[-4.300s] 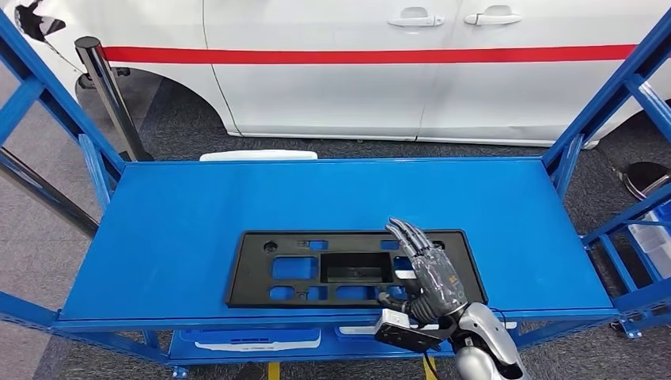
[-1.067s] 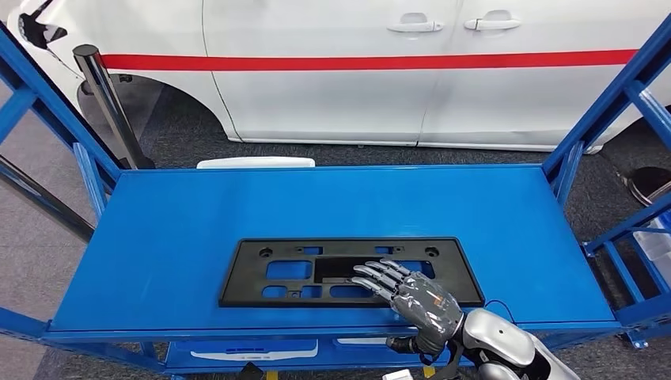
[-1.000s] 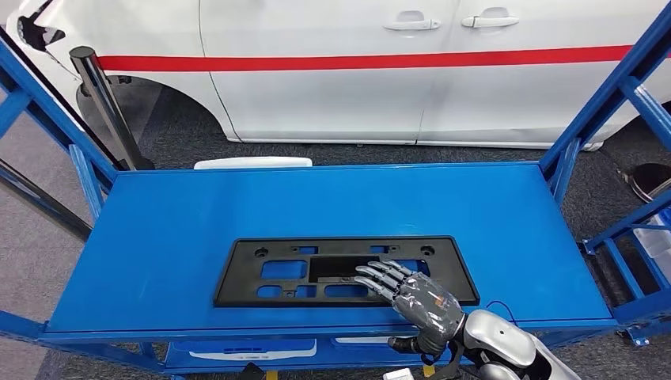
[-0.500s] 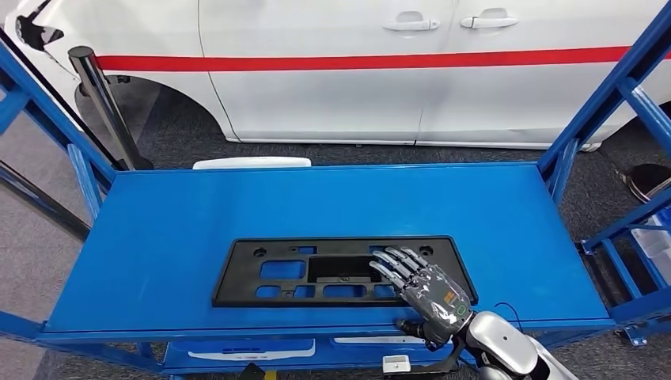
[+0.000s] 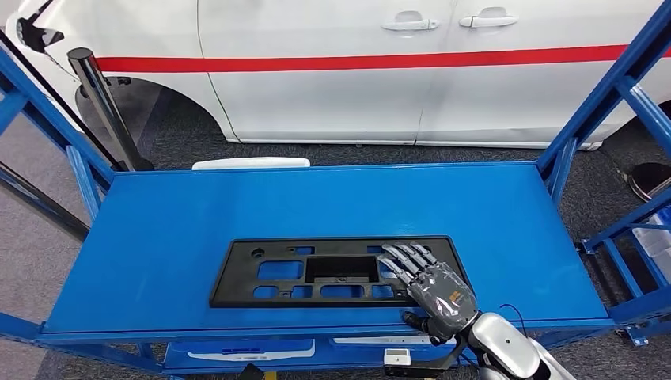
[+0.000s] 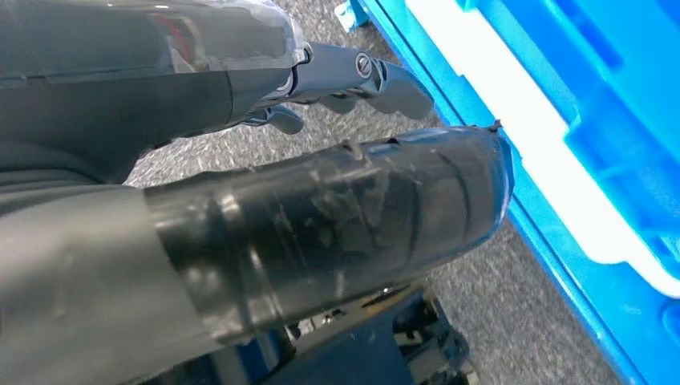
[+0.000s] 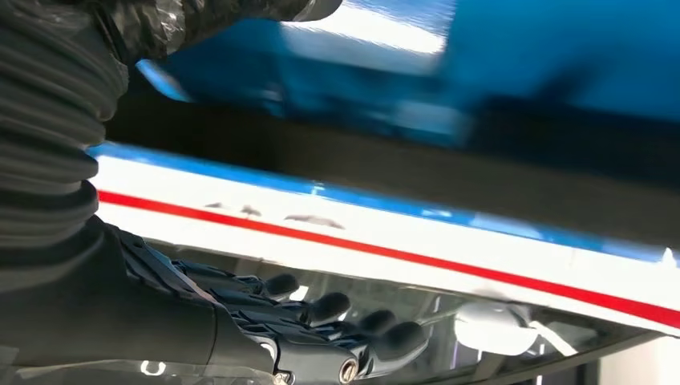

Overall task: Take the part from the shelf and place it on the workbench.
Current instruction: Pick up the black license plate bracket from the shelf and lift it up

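Right hand: my right hand [image 5: 431, 286] comes in over the near edge of the shelf, fingers [image 5: 403, 260] stretched flat and apart across the right end of the part, thumb down at the front lip. I see it held open above the part, not closed around it.
Left hand: my left hand [image 6: 240, 152] hangs low beside the rack, over grey carpet; its fingers are spread and nothing is in them.
Part: the black part [image 5: 316, 271], a flat frame with cut-outs, lies on the shelf and runs leftward from under my right hand.
Shelf: the blue shelf [image 5: 237, 202] stretches out beyond and to both sides of my right hand.
Post: a dark post [image 5: 107, 103] stands far off to the left.
Car: a white car [image 5: 380, 71] with a red stripe is parked beyond the shelf.
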{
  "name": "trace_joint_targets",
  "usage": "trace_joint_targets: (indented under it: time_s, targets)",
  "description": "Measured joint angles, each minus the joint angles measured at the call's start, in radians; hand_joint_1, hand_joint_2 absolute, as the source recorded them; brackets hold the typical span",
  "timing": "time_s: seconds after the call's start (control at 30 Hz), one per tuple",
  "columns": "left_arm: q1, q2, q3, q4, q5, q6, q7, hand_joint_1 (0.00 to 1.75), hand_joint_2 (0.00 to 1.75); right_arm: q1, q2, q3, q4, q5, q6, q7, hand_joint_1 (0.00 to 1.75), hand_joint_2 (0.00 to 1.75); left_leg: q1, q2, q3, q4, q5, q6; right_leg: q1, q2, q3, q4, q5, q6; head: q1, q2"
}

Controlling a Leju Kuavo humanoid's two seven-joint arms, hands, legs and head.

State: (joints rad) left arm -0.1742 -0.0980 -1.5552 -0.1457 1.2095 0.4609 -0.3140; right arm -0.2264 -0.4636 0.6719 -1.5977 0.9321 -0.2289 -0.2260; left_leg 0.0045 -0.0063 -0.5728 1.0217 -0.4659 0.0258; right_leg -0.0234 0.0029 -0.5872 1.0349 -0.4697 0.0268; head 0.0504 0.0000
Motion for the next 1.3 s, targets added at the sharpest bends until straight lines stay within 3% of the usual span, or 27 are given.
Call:
trace_joint_targets:
  time_s: [0.1,0.3,0.37,0.4,0.43,0.5,0.53,0.57,0.63,0.7,0.8,0.83,0.87,0.9,0.93,1.0,1.07,1.17,1.23,1.3]
  targets:
    - [-0.001,0.0,0.0,0.0,-0.001,-0.001,0.0,0.0,0.0,0.004,0.009,-0.01,0.007,0.039,-0.019,0.015,0.0,1.75,0.003,0.001,-0.004,0.001,-0.005,-0.013,-0.005,-0.001,0.001,-0.006,0.005,-0.016,0.0,0.0]
    - [-0.001,0.0,0.0,0.0,-0.001,-0.001,0.0,0.0,0.0,0.004,0.011,-0.013,0.009,0.046,-0.021,0.018,0.0,1.75,0.005,0.001,-0.006,0.008,-0.011,-0.015,-0.006,-0.002,0.002,-0.007,0.007,-0.019,0.0,0.0]
    - [-0.002,0.0,0.0,0.0,-0.003,-0.001,0.0,0.0,0.0,0.004,0.017,-0.019,0.014,0.061,-0.027,0.026,0.0,1.75,0.006,0.001,-0.024,0.054,-0.042,-0.019,-0.005,-0.003,0.002,-0.007,0.006,-0.026,0.0,0.0]
    - [-0.001,0.0,0.0,0.0,-0.005,-0.002,0.001,0.0,0.0,0.005,0.023,-0.025,0.023,0.079,-0.033,0.034,0.0,1.75,0.006,0.001,-0.058,0.129,-0.077,-0.022,-0.003,-0.003,0.001,-0.007,0.006,-0.029,0.0,0.0]
    - [-0.001,0.0,0.0,0.0,-0.009,-0.003,0.003,0.0,0.0,0.006,0.033,-0.034,0.04,0.102,-0.042,0.047,0.0,1.75,0.007,0.001,-0.072,0.161,-0.082,-0.022,-0.002,-0.004,0.002,-0.007,0.005,-0.032,-0.001,0.0]
    - [-0.001,0.0,0.0,0.0,-0.016,-0.004,0.007,0.0,0.0,0.008,0.058,-0.06,0.089,0.165,-0.08,0.085,0.0,1.75,0.003,0.0,-0.049,0.114,-0.051,-0.013,0.005,-0.003,0.005,-0.006,0.004,-0.024,0.0,0.0]
    - [-0.002,0.0,0.0,0.0,-0.018,-0.004,0.009,0.0,0.0,0.008,0.068,-0.072,0.109,0.189,-0.097,0.1,0.0,1.75,0.001,0.0,-0.012,0.039,-0.015,-0.007,0.007,-0.002,0.008,-0.007,0.004,-0.018,0.0,0.0]
    - [-0.003,0.0,0.0,0.0,-0.02,-0.005,0.01,0.0,0.0,0.008,0.075,-0.081,0.122,0.207,-0.114,0.111,0.0,1.75,-0.001,-0.001,0.005,0.002,-0.006,-0.001,0.009,-0.002,0.009,-0.009,0.005,-0.011,0.0,0.0]
    - [-0.003,0.0,0.0,0.0,-0.023,-0.005,0.012,0.0,0.0,0.008,0.083,-0.092,0.138,0.23,-0.13,0.123,0.0,1.75,0.002,0.0,0.008,-0.007,0.001,0.01,0.006,-0.002,0.008,-0.006,0.0,-0.002,0.0,0.0]
    - [-0.005,0.0,0.0,0.0,-0.029,-0.006,0.015,0.0,0.0,0.007,0.091,-0.106,0.16,0.26,-0.149,0.137,0.0,1.75,0.006,0.001,0.01,-0.017,0.008,0.023,0.004,-0.002,-0.014,0.047,-0.038,0.006,0.001,0.0]
    - [-0.005,-0.001,0.0,0.0,-0.038,-0.008,0.018,0.0,0.0,0.005,0.107,-0.124,0.196,0.295,-0.176,0.156,0.0,1.75,0.004,0.003,0.007,-0.017,0.009,0.027,0.002,-0.003,-0.099,0.23,-0.125,0.013,0.001,0.0]
    - [-0.005,-0.001,0.0,0.0,-0.04,-0.008,0.019,0.0,0.0,0.003,0.114,-0.131,0.209,0.306,-0.185,0.161,0.0,1.75,0.003,0.003,0.007,-0.016,0.009,0.028,0.002,-0.003,-0.114,0.262,-0.128,0.014,0.001,0.0]
    - [-0.005,-0.002,0.0,0.0,-0.043,-0.009,0.02,0.0,0.0,0.0,0.122,-0.137,0.222,0.316,-0.195,0.166,0.0,1.75,0.003,0.003,0.007,-0.014,0.009,0.027,0.002,-0.003,-0.111,0.257,-0.111,0.014,0.001,0.0]
    - [-0.006,-0.002,0.0,0.0,-0.046,-0.01,0.021,0.0,0.0,-0.005,0.129,-0.143,0.236,0.326,-0.206,0.171,0.0,1.75,0.003,0.003,0.008,-0.013,0.008,0.027,0.001,-0.003,-0.089,0.213,-0.079,0.012,0.001,0.0]
    - [-0.007,-0.002,0.0,0.0,-0.049,-0.012,0.022,0.0,0.0,-0.012,0.137,-0.15,0.25,0.334,-0.218,0.174,0.0,1.75,0.003,0.002,0.009,-0.011,0.006,0.025,0.001,-0.003,-0.054,0.142,-0.041,0.009,0.001,0.0]
    - [-0.009,-0.003,0.0,0.0,-0.054,-0.015,0.025,0.0,0.0,-0.027,0.15,-0.163,0.275,0.341,-0.237,0.175,0.0,1.75,0.0,0.002,0.007,-0.006,0.003,0.018,0.006,-0.002,0.001,0.025,-0.003,0.001,0.001,0.0]
    - [-0.01,-0.003,0.0,0.0,-0.058,-0.017,0.027,0.0,0.0,-0.037,0.163,-0.175,0.3,0.341,-0.248,0.174,0.0,1.75,-0.002,0.001,0.005,-0.006,0.004,0.008,0.013,-0.001,0.014,-0.009,-0.002,-0.007,0.001,0.0]
    - [-0.01,-0.003,0.0,0.0,-0.063,-0.018,0.029,0.0,0.0,-0.049,0.182,-0.188,0.329,0.333,-0.259,0.162,0.0,1.75,-0.001,0.001,-0.001,0.009,-0.01,-0.008,0.006,-0.002,0.017,-0.02,0.007,-0.024,0.0,0.0]
    - [-0.011,-0.003,0.0,0.0,-0.069,-0.018,0.031,0.0,0.0,-0.058,0.196,-0.195,0.348,0.318,-0.266,0.142,0.0,1.75,0.001,0.001,-0.039,0.094,-0.063,-0.016,0.002,-0.004,0.019,-0.026,0.011,-0.035,-0.001,0.0]
    - [-0.01,-0.003,0.0,0.0,-0.073,-0.018,0.034,0.0,0.0,-0.066,0.208,-0.201,0.374,0.3,-0.276,0.115,0.0,1.75,0.003,0.002,-0.097,0.222,-0.121,-0.021,0.003,-0.005,0.018,-0.026,0.012,-0.039,-0.002,0.0]
